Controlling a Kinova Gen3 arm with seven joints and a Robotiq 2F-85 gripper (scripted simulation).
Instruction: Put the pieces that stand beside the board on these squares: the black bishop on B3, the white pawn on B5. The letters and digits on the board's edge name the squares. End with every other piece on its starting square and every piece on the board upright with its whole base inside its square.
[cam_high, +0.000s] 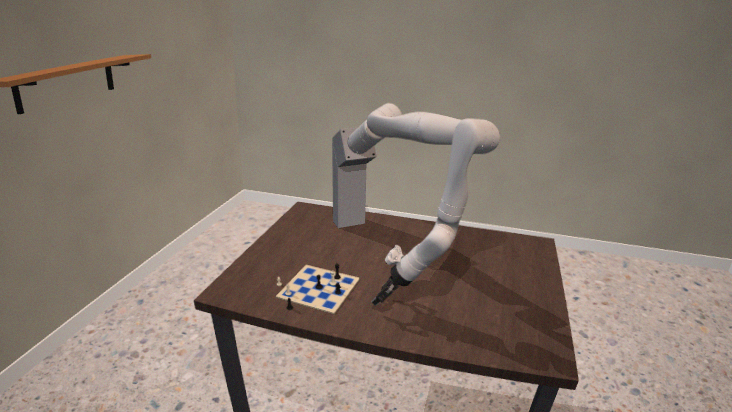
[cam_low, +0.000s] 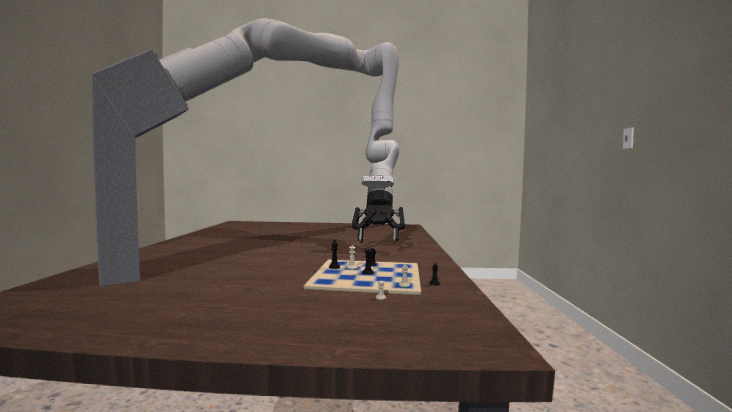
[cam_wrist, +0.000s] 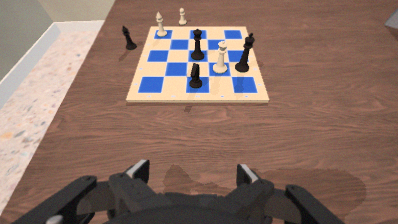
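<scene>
The black bishop (cam_high: 289, 304) (cam_low: 434, 274) (cam_wrist: 129, 39) stands upright on the table, beside the board's long-side edge near the table's front. The white pawn (cam_high: 279, 280) (cam_low: 380, 290) (cam_wrist: 182, 17) stands upright on the table beyond the board's far edge in the wrist view. The board (cam_high: 333, 310) (cam_low: 312, 288) (cam_wrist: 197, 99) has blue and cream squares; its edge letters and digits are too small to read. My gripper (cam_high: 375, 302) (cam_low: 378, 240) (cam_wrist: 193, 171) is open and empty, above the table off the board's side opposite the pawn.
On the board stand a black king (cam_low: 334, 254) (cam_wrist: 244, 54), a white queen (cam_low: 351, 257) (cam_wrist: 220, 59), a black queen (cam_wrist: 197, 46), a black knight (cam_wrist: 195, 76) and a white bishop (cam_low: 404, 276) (cam_wrist: 160, 25), all upright. The robot's pedestal (cam_high: 349, 194) (cam_low: 116, 204) stands at the table's back.
</scene>
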